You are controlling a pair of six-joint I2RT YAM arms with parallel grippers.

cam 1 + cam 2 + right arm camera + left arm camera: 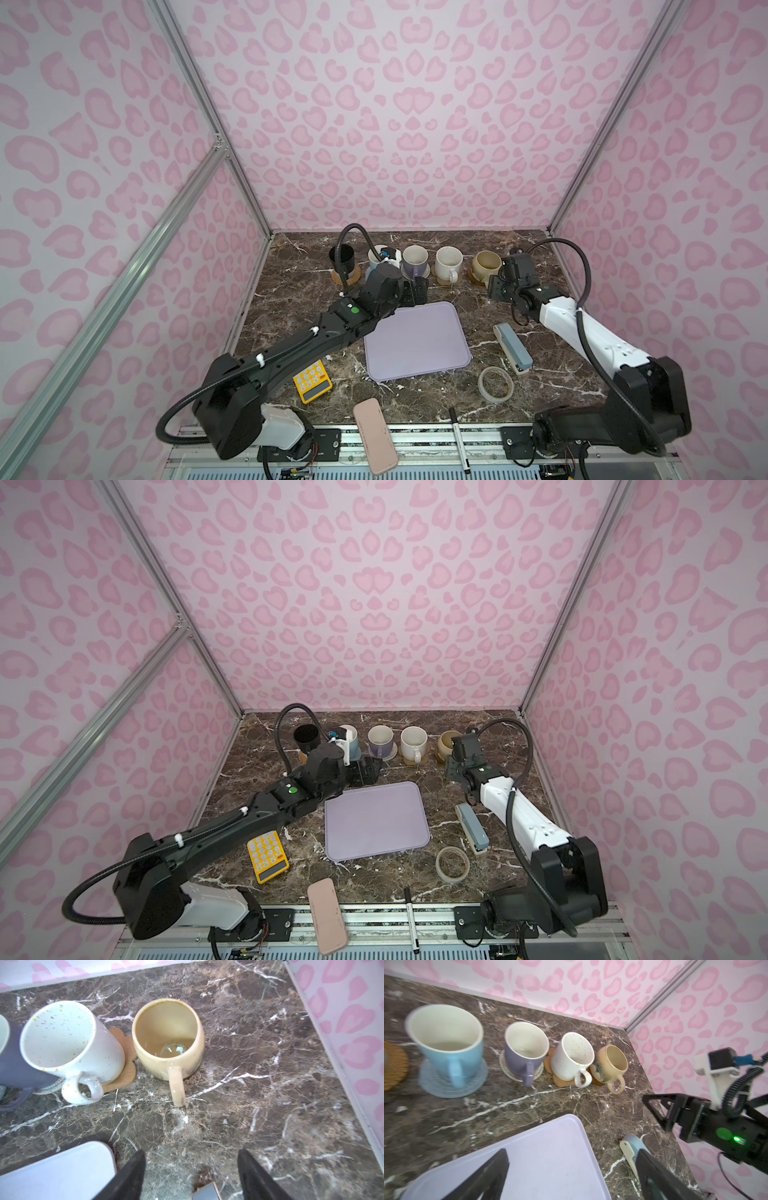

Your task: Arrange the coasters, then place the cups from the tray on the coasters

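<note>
5 cups (pixel 448 262), 5 coasters (pixel 436 1088), 1 tray (pixel 415 340), 1 calculator (pixel 312 381), 1 stapler (pixel 513 348), 1 tape ring (pixel 496 400)

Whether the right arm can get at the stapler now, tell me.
Probably yes: the right gripper is open and empty, and the stapler lies uncovered beside that arm; it must pull back.

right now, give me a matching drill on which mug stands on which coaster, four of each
Mugs
1. light blue mug
2. lavender mug
3. white speckled mug
4. beige mug

Coasters
A. tan paw-shaped coaster
B. brown disc coaster
C. grey-blue woven coaster
D. cream woven coaster

Pairs: 1-C, 2-D, 3-A, 4-B
</note>
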